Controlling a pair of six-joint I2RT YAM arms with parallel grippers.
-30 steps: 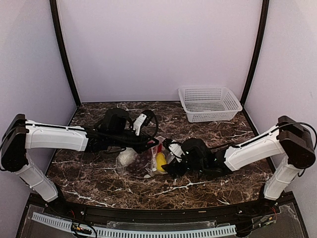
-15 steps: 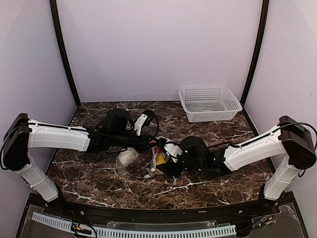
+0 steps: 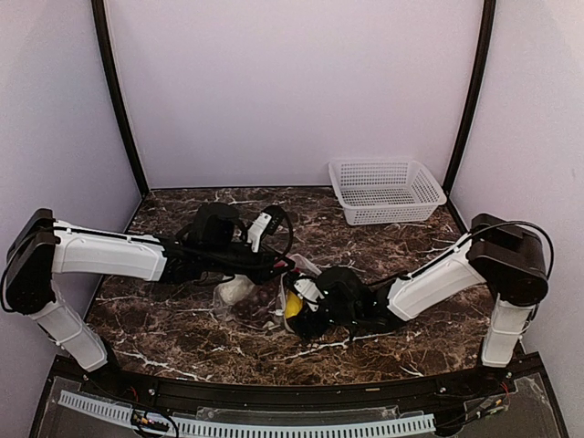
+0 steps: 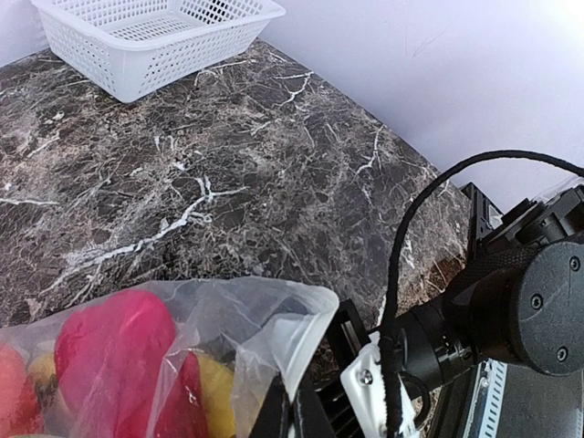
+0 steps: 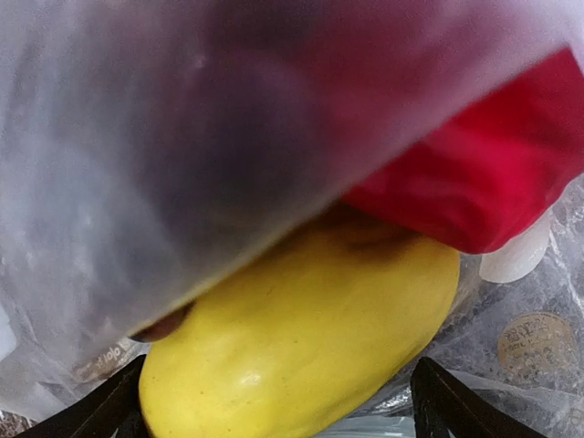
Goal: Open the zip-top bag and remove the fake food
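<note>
Closing gently on the yellow fake food (image 5: 301, 338) seems best; the right gripper (image 5: 281, 415) straddles it, jaws apart, inside the zip-top bag (image 4: 265, 315) on the table (image 4: 228, 164); the left gripper (image 4: 294, 422), clamped on its lip, should hold firm.

We saw a dark brown table (image 3: 182, 338) veined white, a white lattice basket (image 3: 392, 215) at the far right, and a clear bag (image 4: 265, 315) holding a yellow piece (image 5: 301, 347) and a red piece (image 5: 484, 173).
</note>
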